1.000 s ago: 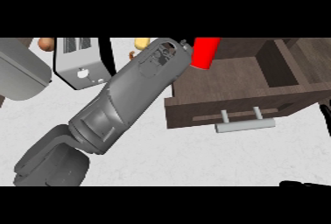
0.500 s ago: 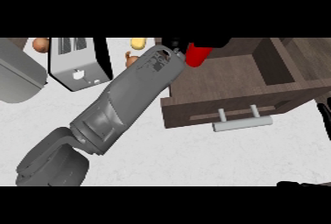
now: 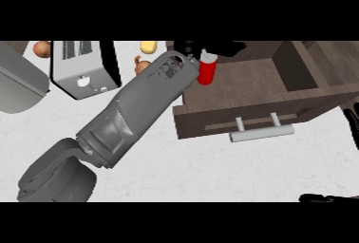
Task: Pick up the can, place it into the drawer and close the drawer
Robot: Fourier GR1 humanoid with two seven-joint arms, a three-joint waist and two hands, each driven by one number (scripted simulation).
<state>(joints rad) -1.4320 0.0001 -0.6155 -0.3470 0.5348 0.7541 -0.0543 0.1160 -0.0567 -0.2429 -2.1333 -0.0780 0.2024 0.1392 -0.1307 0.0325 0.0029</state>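
The left hand (image 3: 210,47) curls round the top of the red can (image 3: 205,73), which stands upright inside the open drawer (image 3: 245,95). It looks light, rigid and smooth, probably best gripped around its sides. The right hand (image 3: 329,198) barely shows.

No readable text anywhere: red can (image 3: 205,73), toaster (image 3: 80,71) left of it, and drawer (image 3: 245,102) front carry no legible markings.
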